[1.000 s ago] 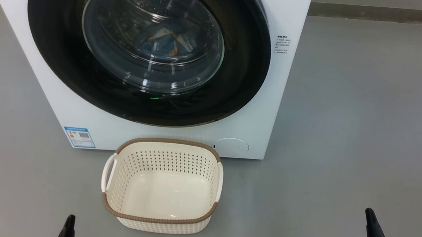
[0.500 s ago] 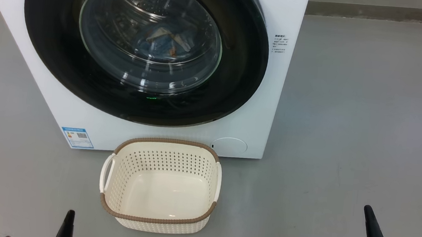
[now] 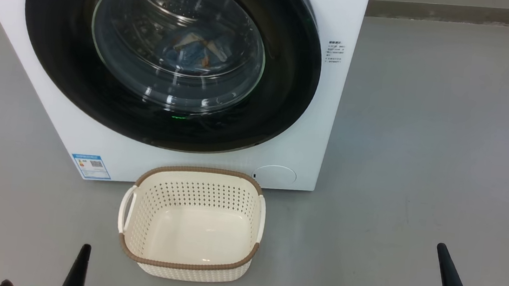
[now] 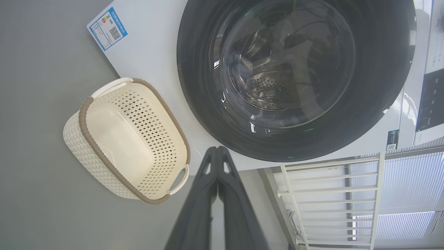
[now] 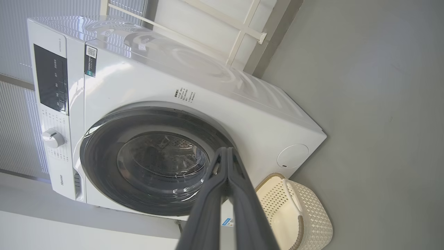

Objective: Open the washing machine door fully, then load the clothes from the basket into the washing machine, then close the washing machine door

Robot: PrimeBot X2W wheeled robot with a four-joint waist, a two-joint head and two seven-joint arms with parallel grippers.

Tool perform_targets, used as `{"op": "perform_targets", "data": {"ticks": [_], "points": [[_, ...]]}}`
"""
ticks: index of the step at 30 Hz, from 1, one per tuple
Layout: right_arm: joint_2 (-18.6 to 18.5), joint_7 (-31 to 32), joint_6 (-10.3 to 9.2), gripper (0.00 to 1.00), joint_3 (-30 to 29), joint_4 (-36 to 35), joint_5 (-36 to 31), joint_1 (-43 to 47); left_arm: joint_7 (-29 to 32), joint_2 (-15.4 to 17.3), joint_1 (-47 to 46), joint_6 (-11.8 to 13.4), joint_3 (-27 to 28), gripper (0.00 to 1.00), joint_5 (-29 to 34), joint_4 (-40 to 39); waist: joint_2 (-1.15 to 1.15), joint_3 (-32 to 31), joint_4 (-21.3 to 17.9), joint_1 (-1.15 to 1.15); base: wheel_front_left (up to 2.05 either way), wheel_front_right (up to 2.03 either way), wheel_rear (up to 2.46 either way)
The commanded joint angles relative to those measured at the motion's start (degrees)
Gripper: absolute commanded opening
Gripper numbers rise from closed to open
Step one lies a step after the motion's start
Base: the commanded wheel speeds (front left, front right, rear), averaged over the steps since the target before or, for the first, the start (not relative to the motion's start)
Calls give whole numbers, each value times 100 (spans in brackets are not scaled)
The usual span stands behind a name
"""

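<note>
Door (image 3: 168,83) shut on the washing machine (image 3: 326,122), clothes (image 3: 200,50) visible behind its glass. Basket (image 3: 190,223) on the floor (image 3: 423,131), just near of the machine. My left end effector (image 3: 84,252) and right end effector (image 3: 442,255) are clenched, either side of the basket.

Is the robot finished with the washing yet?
Looks finished. Done: the basket is empty, the clothes show through the glass inside the washing machine, and the washing machine door is closed. In hand: nothing; left gripper and right gripper are shut and empty. Left: nothing visible.
</note>
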Motion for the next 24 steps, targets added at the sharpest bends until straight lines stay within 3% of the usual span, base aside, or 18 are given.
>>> {"op": "perform_targets", "data": {"ticks": [1,24], "points": [[-23,57,-23,0,59,-116,208,-269,60,94,-296,-65,192,0,-180,-83,0,2,-5,0,0,0,0],[67,448,-30,0,14,28,1668,-495,454,101,-585,-216,403,0,-1529,47,0,20,-71,0,0,0,0]]}}
